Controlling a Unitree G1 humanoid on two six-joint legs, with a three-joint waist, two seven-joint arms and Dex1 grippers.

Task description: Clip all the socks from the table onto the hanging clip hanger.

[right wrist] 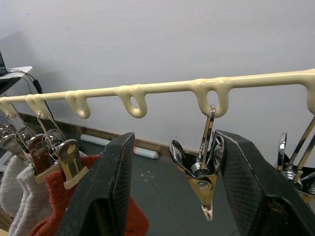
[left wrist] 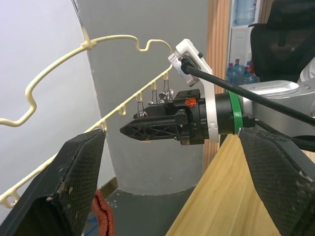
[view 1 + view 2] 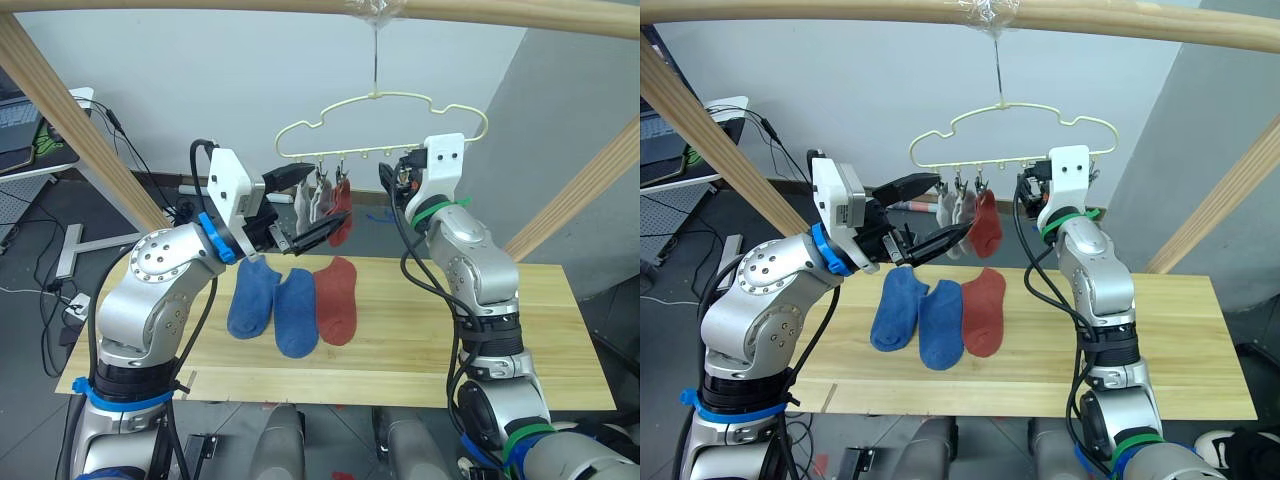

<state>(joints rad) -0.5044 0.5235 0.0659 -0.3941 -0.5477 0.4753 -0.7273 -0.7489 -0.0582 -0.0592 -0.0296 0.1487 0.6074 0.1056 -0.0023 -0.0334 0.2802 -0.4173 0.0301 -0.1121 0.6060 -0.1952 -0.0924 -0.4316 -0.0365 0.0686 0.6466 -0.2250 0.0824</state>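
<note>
Grey pair + one red sock (image 3: 986, 226) already clipped on hanger (image 3: 1012, 150). 3 left on worktop (image 3: 1180, 350): two blue socks (image 3: 918, 315), one red (image 3: 983, 308). Left pincer (image 3: 930, 214) spread, empty, near the hung ones; right pincer (image 1: 172, 191) spread round a free clip (image 1: 203, 169).

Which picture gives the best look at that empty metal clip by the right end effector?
The right wrist view: the empty clip hangs large from the clip hanger, between the open right end effector fingers. The eye views show it tiny; the left wrist view shows distant clips behind the end effector.
</note>
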